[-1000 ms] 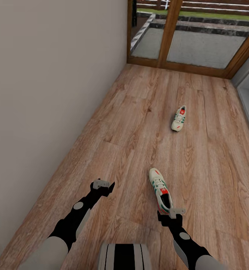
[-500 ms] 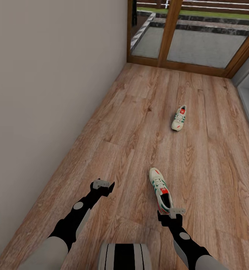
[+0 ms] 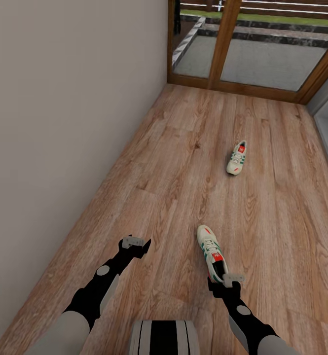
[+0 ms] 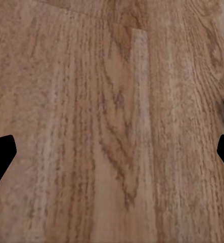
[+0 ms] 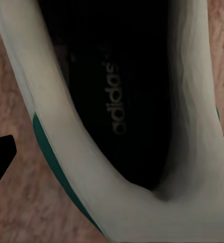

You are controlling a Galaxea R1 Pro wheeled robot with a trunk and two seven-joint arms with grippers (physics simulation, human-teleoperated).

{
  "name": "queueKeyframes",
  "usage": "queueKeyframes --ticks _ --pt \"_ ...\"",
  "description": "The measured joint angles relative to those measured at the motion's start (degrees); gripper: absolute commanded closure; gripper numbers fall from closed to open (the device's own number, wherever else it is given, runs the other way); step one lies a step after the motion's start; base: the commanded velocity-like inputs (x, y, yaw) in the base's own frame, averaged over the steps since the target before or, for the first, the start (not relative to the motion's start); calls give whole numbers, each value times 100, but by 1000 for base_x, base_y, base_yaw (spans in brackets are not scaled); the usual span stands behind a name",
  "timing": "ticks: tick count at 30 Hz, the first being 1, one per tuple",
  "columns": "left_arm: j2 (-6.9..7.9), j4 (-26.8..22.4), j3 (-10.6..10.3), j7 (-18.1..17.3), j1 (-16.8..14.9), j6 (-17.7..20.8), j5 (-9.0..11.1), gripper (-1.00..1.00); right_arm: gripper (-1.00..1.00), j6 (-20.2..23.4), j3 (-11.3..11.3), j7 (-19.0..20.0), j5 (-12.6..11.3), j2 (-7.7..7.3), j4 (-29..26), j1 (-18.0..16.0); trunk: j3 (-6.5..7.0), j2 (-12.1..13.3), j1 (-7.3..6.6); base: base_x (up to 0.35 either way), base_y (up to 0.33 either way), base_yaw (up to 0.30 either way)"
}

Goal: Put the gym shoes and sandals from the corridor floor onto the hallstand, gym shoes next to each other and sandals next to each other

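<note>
Below, the spread right tool [image 3: 226, 281] hangs over a white, green-striped gym shoe [image 3: 211, 251] on grainy planks [image 3: 173, 162].

Head view: the whole picture has shifted slightly downward since 0.5 s ago, consistent with camera motion. The near gym shoe [image 3: 211, 252] now sits a little lower in view, its toe further from the top edge. The far gym shoe [image 3: 236, 158] and the door frame [image 3: 218, 44] show the same small downward drift; both arms keep their picture positions.
</note>
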Motion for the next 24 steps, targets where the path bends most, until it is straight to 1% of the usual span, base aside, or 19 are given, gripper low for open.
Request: queueKeyframes --ticks 13,14,24 --pt "0 2 -7 0 -3 7 0 -100 -100 2 3 0 0 7 0 0 0 0 0 7 0 0" --pt "0 2 -7 0 -3 7 0 -100 100 1 3 0 0 7 0 0 0 0 0 0 0 0" --pt "7 2 -20 -7 -3 7 4 -100 100 1 5 -1 13 17 -9 0 0 0 0 0 0 0"
